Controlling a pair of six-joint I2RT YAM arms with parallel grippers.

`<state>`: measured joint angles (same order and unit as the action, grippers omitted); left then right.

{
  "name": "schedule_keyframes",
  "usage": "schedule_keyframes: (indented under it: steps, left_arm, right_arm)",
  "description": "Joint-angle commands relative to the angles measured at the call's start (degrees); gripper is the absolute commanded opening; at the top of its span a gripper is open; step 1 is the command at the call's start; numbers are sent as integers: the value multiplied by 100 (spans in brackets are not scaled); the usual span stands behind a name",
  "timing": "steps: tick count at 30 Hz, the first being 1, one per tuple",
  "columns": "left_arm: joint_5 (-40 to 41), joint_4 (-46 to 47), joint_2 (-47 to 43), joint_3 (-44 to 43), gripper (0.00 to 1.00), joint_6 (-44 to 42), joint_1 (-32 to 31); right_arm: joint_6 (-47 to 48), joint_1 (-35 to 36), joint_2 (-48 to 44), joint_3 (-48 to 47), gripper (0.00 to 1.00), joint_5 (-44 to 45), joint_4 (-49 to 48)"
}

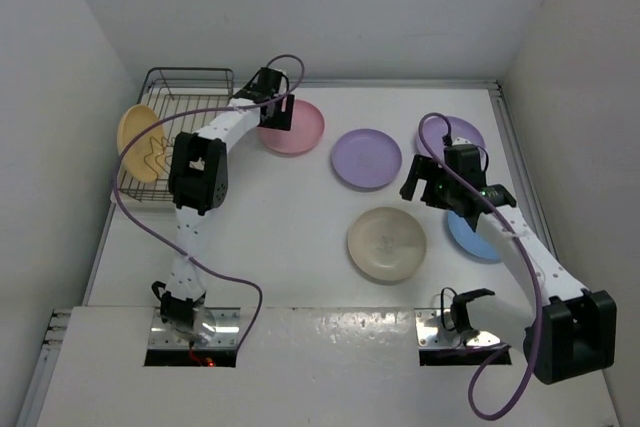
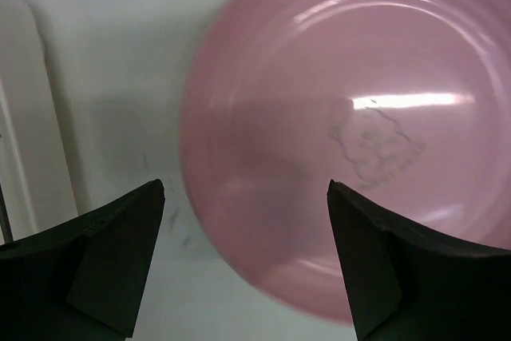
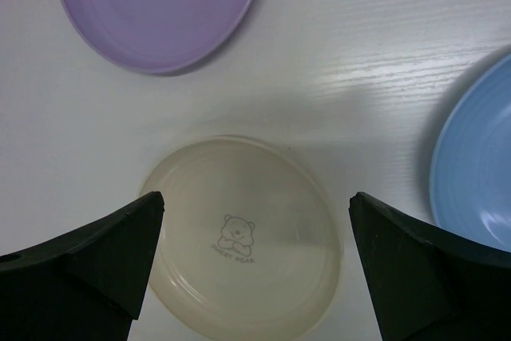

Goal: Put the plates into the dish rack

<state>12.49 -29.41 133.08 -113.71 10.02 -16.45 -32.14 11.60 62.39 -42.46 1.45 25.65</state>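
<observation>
Wide-spread end effector [image 3: 255,197] hovers over the cream plate [image 3: 239,245] (bear print) — lilac plate [image 3: 160,5] beyond, blue plate [image 3: 479,165] rightward.

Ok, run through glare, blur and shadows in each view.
Left wrist: the pink plate is smeared at its rim, with bright glare streaks across it. Right wrist: sharp, the print on the cream plate is crisp, and a soft shadow crosses the table above it. Top: even light, with reflections on the glossy front ledge.
</observation>
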Motion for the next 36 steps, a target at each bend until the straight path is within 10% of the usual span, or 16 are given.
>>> schedule_keyframes:
  steps: [1, 21, 25, 30, 36]
  left_arm:
    - [403, 409, 235, -423, 88, 360, 142]
    - [-194, 656, 930, -266, 82, 571, 564]
    - [-387, 594, 931, -134, 59, 677, 616]
    - [-493, 489, 589, 95, 1, 747, 616]
    - [-546, 366, 44, 262, 0, 685, 616]
  right_arm:
    - [103, -43, 150, -280, 99, -57, -279]
    - [-583, -659, 1083, -861, 99, -638, -535]
    - [-609, -659, 881, -764, 99, -638, -517]
    - [-574, -658, 450, -492, 99, -436, -508]
    - [-442, -667, -148, -272, 99, -277, -342]
